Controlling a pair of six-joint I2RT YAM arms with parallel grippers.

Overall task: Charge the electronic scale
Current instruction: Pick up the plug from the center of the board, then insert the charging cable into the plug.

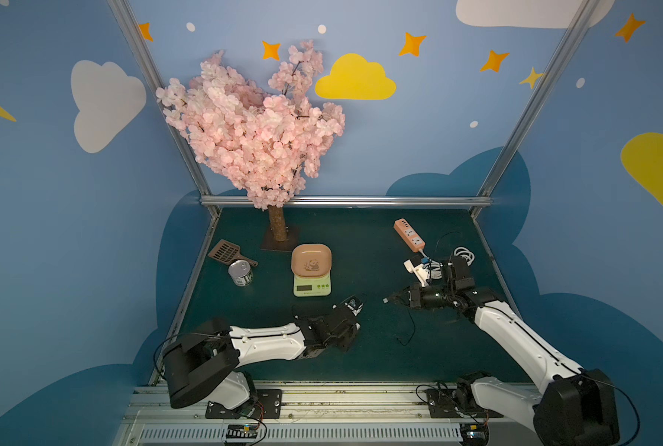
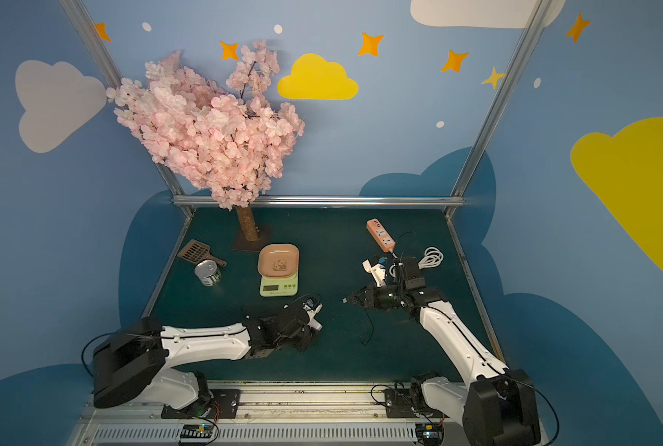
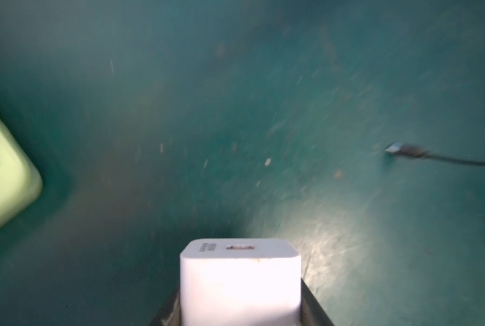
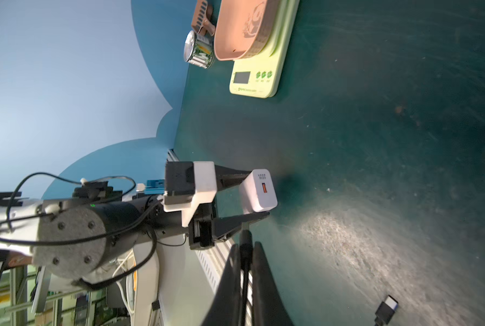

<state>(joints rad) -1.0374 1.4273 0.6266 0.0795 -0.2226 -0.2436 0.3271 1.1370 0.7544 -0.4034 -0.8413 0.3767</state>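
Observation:
The electronic scale (image 1: 312,286) is pale green with a peach-pink panda tray (image 1: 311,261) and stands mid-table; it also shows in the right wrist view (image 4: 254,81). My left gripper (image 4: 259,192) points down at the mat in front of the scale, shut on the white charger block (image 3: 240,282). The block's USB port faces away from the gripper. My right gripper (image 1: 393,299) lies level to the right of the left gripper, shut on a thin black cable (image 4: 245,254). The cable's silver plug (image 1: 386,300) sticks out toward the left gripper. The cable's other plug (image 4: 388,307) lies on the mat.
A salmon-orange power strip (image 1: 410,234) lies at the back right, with a coiled white cord (image 1: 464,255) beside it. A tin can (image 1: 240,272) and a brown scoop (image 1: 227,252) sit at the left. The blossom tree's trunk (image 1: 278,228) stands behind the scale.

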